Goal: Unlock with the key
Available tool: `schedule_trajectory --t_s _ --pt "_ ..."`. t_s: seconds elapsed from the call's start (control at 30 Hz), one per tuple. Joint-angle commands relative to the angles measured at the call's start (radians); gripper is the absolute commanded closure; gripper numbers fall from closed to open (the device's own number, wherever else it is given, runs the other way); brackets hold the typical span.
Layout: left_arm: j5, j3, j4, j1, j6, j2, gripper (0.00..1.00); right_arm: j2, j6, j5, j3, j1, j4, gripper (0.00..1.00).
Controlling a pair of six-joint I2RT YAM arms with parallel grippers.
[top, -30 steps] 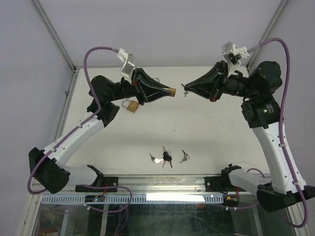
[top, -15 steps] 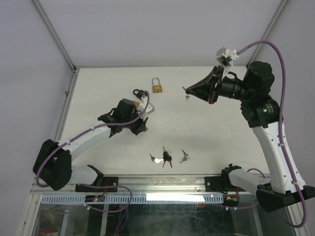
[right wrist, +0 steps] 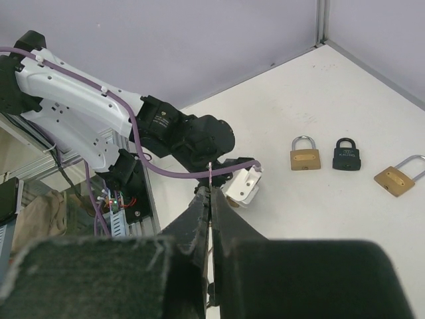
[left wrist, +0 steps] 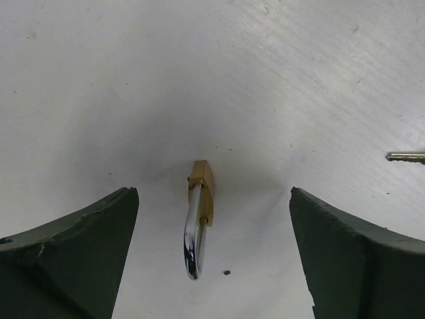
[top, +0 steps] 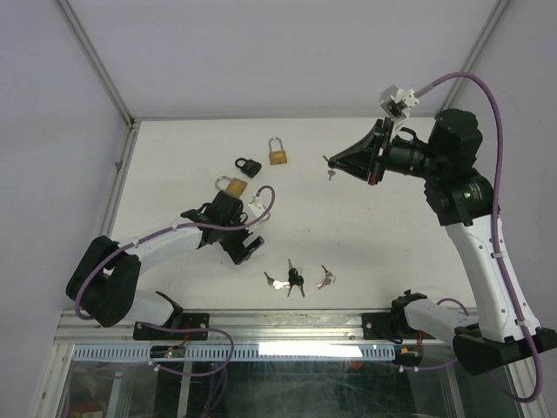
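Brass padlock [left wrist: 198, 216] sits on the white table [left wrist: 99, 80] between the left gripper [left wrist: 212, 193] fingers. Jaws are wide, nothing touching it. It shows edge-on, long axis toward the wrist camera, steel shackle nearest, body far. Up off the table, right gripper [top: 332, 162] is clamped on thin key [right wrist: 210, 176], edge-on at the tips.

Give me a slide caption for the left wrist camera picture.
Open left gripper hovers over a brass padlock standing upright on the white table.

Loose key [left wrist: 406, 157] cut by left wrist view's right edge, padlock [left wrist: 200, 199] keyhole unseen, right pincer [right wrist: 210, 191] base blurred
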State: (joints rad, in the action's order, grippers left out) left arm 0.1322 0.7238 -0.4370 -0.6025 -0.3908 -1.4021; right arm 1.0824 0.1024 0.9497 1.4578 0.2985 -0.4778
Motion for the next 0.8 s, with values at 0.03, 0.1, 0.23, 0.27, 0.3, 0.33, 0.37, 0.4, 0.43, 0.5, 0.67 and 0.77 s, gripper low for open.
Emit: schedule_trajectory --t_s 0.03,0.1,0.23,0.27,0.3,0.33,0.37,0.4,0.43,0.5,0.67,0.77 --pt "0.096 0.026 0.033 -0.005 -0.032 0.123 0.01 0.005 -0.01 0.009 -0.003 0.004 0.011 1.0" --pt "0.133 0.072 0.035 -0.003 -0.046 0.165 0.01 0.01 -0.01 0.025 0.0 0.005 0.008 1.0" --pt "0.405 0.22 0.076 0.014 -0.048 0.269 0.01 0.043 -0.038 0.059 0.019 0.015 -0.044 1.0" --pt "0.502 0.264 0.094 0.016 -0.041 0.283 0.01 0.051 -0.054 0.054 0.025 0.028 -0.065 1.0" --pt "0.603 0.324 0.1 0.015 -0.028 0.284 0.01 0.061 -0.074 0.049 0.033 0.045 -0.091 1.0" --pt "0.695 0.392 0.1 0.015 0.002 0.266 0.01 0.074 -0.101 0.04 0.046 0.065 -0.124 1.0" --pt "0.792 0.463 0.097 0.015 0.048 0.238 0.03 0.093 -0.131 0.029 0.067 0.093 -0.17 1.0" --pt "0.848 0.539 0.083 0.015 0.085 0.198 0.1 0.116 -0.173 0.018 0.093 0.12 -0.223 1.0" --pt "0.897 0.605 0.051 0.015 0.103 0.159 0.16 0.137 -0.209 0.003 0.129 0.143 -0.281 1.0" --pt "0.954 0.731 -0.033 0.016 0.098 0.085 0.28 0.176 -0.277 -0.035 0.179 0.186 -0.375 1.0" --pt "0.976 0.849 -0.16 0.014 0.013 0.03 0.64 0.229 -0.344 -0.085 0.26 0.233 -0.488 1.0" --pt "0.963 0.853 -0.173 0.001 -0.038 0.038 0.63 0.229 -0.349 -0.096 0.267 0.243 -0.488 1.0"
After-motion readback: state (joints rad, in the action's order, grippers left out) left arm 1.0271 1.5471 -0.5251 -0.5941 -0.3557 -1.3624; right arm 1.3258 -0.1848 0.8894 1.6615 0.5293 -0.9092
